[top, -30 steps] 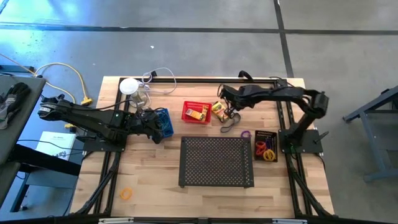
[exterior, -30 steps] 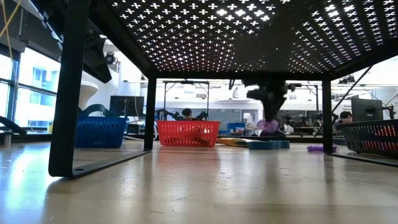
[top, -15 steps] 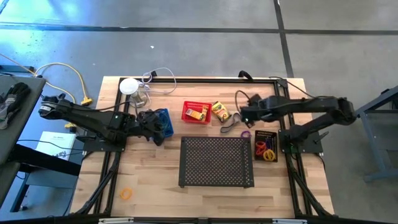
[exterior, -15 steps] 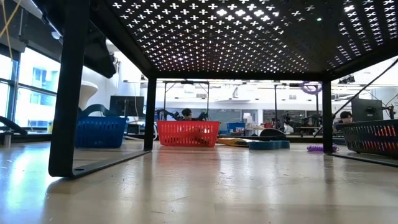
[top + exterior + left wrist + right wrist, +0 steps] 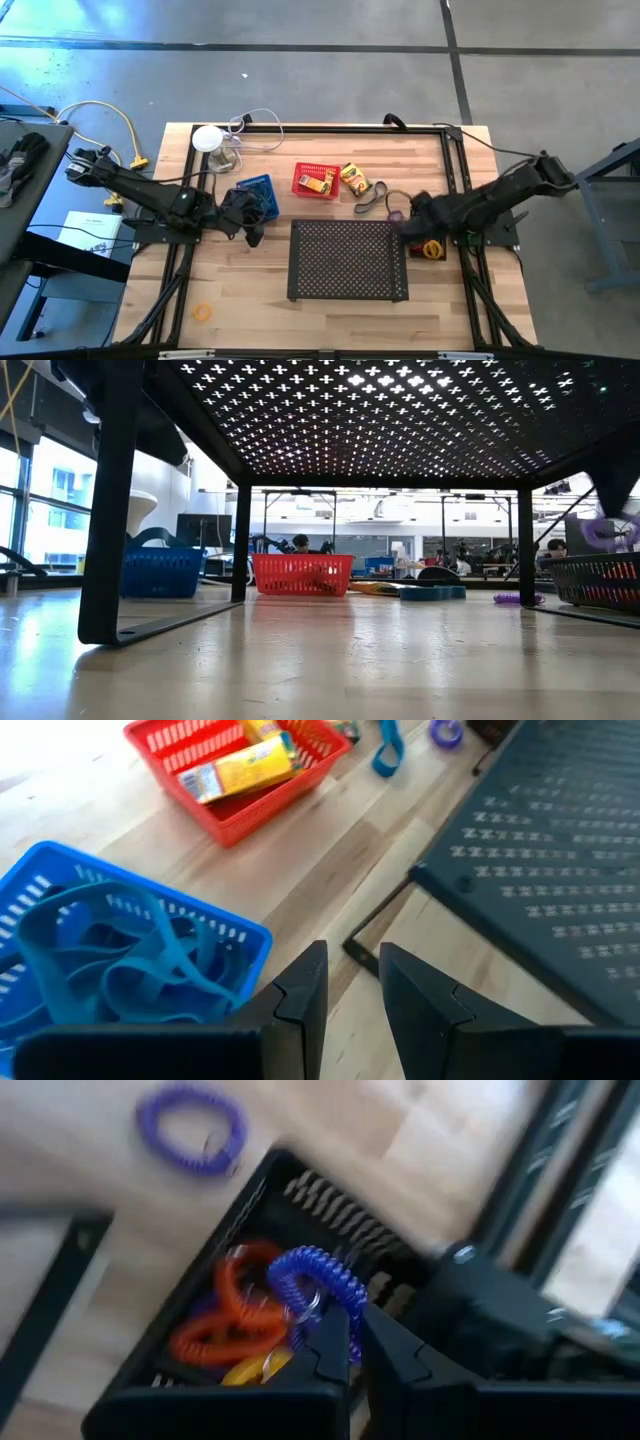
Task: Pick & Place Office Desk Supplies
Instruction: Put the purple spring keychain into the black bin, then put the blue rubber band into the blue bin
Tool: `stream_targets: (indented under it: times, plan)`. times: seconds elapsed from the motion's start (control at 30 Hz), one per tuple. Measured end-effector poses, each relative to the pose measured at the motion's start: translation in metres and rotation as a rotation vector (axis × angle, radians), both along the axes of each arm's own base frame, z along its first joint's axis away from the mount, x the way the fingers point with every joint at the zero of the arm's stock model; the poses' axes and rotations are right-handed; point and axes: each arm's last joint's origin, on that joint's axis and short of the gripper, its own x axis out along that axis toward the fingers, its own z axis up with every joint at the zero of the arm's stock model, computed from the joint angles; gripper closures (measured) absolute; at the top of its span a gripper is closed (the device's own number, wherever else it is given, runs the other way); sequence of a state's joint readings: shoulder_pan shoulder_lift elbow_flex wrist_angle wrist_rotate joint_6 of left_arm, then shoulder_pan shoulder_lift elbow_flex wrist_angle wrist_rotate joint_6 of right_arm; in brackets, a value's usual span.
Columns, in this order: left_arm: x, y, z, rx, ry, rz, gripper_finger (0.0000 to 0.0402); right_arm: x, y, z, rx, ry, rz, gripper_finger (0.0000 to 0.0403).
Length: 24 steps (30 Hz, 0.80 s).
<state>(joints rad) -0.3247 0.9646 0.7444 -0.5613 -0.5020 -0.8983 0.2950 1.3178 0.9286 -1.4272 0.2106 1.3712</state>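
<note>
The right gripper (image 5: 355, 1342) has swung from the crayon box (image 5: 354, 178) to above the black basket (image 5: 200, 1270), jaws clamped on a blue coil loop (image 5: 310, 1285); orange coils (image 5: 225, 1320) lie below. The left gripper (image 5: 350, 982), jaws slightly apart and empty, is still at the edge of the blue basket (image 5: 120, 955).

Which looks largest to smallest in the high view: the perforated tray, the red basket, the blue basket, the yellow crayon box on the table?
1. Perforated tray, clearly largest.
2. Red basket and blue basket: look alike, and the left arm hides part of the blue one, so unranked.
3. Yellow crayon box, smallest.
</note>
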Motion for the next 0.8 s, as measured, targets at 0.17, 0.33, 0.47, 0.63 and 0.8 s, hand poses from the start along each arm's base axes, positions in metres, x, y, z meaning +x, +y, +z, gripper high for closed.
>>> stream_targets:
  times: [0.17, 0.33, 0.47, 0.63, 0.8]
  plan:
    - [0.001, -0.003, 0.002, 0.004, -0.028, -0.009, 0.0311, -0.004, 0.019, -0.022, 0.055, -0.067, 0.035, 0.0399]
    - [0.005, -0.004, 0.001, 0.005, -0.035, -0.006, 0.0311, -0.009, 0.026, -0.030, 0.040, -0.056, 0.079, 0.0399]
    - [0.012, -0.007, -0.005, 0.012, -0.017, -0.007, 0.0311, -0.010, 0.028, -0.028, 0.016, -0.081, 0.101, 0.0380]
    - [0.021, -0.010, -0.015, 0.028, 0.029, -0.008, 0.0311, -0.010, 0.028, -0.029, 0.015, -0.070, 0.101, 0.0321]
    - [0.026, -0.011, -0.018, 0.029, 0.026, -0.008, 0.0311, -0.012, 0.027, -0.028, 0.007, -0.046, 0.102, 0.0255]
